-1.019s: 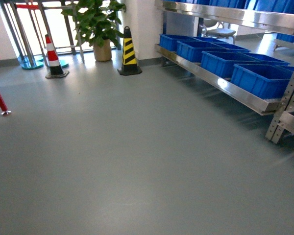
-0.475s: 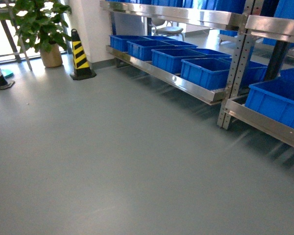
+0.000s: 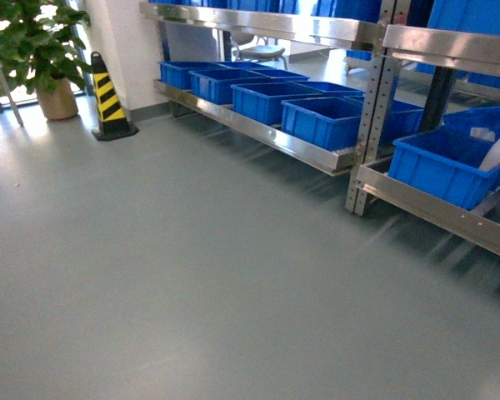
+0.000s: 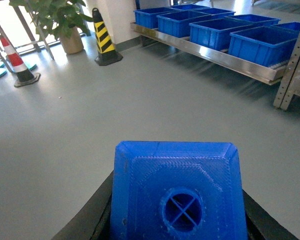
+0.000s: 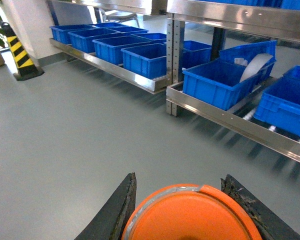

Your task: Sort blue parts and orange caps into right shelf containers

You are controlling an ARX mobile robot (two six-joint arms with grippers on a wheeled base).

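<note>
The left gripper (image 4: 177,220) stands clamped on a rigid, light-looking blue part (image 4: 177,192) by its flat sides, while the right gripper (image 5: 182,212) pinches a smooth orange cap (image 5: 190,215) across its rounded wall, likelier to slip.
</note>
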